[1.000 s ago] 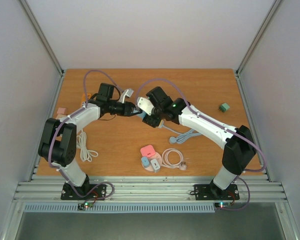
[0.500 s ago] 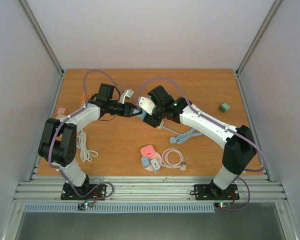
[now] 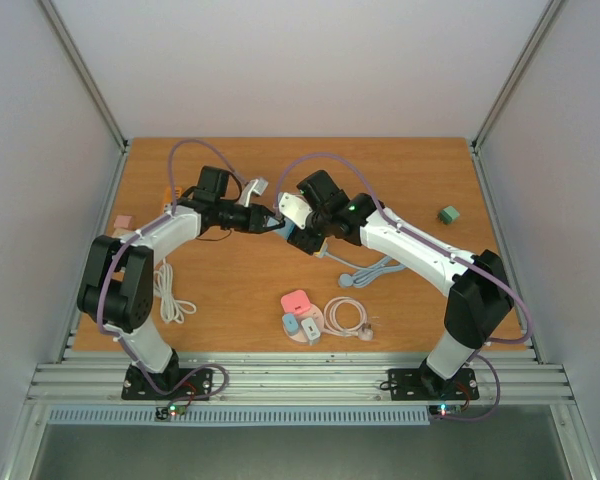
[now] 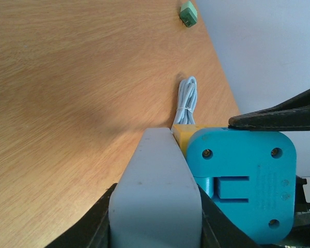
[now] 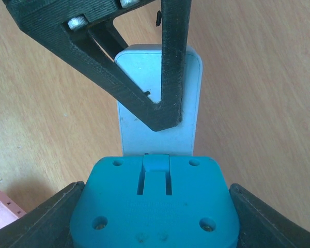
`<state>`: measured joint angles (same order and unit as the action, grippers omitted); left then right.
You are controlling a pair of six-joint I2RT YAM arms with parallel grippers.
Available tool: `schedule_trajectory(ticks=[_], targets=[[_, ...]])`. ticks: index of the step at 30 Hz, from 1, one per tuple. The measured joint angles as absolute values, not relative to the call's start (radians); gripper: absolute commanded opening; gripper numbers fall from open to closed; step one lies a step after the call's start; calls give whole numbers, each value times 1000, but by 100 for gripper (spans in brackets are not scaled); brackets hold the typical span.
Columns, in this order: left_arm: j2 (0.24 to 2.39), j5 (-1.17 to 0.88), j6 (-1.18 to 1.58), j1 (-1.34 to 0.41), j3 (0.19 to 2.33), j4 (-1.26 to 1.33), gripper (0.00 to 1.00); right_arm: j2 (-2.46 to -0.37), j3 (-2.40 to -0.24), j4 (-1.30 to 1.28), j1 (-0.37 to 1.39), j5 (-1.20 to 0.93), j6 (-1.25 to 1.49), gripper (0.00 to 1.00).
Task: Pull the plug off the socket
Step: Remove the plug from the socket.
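The plug (image 4: 243, 186) was turquoise, the socket (image 4: 155, 196) pale grey, the part (image 4: 182, 135) between them yellow. The desk (image 3: 400, 170) showed orange-brown wood grain; the block (image 3: 448, 214) near its right edge was green.

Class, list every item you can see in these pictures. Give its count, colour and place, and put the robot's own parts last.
socket: one, pale grey, held over the table's middle
plug: one, blue, against the socket
green block: one, green, right side of the table
grey cable: one bundle, grey, under the right arm
white cable: one, white, beside the left arm
pink cable: one coil, pink, near edge
pink box: one, pink, left of that coil
adapters: two, blue and white, by the pink box
table: one, wood brown
left gripper: one, black, shut on the socket
right gripper: one, black, shut on the plug
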<state>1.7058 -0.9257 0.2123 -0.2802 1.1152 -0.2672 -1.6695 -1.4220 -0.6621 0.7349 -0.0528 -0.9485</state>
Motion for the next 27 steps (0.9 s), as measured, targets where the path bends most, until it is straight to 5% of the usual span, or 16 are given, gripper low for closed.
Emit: schedule_trajectory(ticks=[27], targets=[[1717,-850,197,-271,1131,-308,0,-1594,-1420,-706,685,-108,-958,48]])
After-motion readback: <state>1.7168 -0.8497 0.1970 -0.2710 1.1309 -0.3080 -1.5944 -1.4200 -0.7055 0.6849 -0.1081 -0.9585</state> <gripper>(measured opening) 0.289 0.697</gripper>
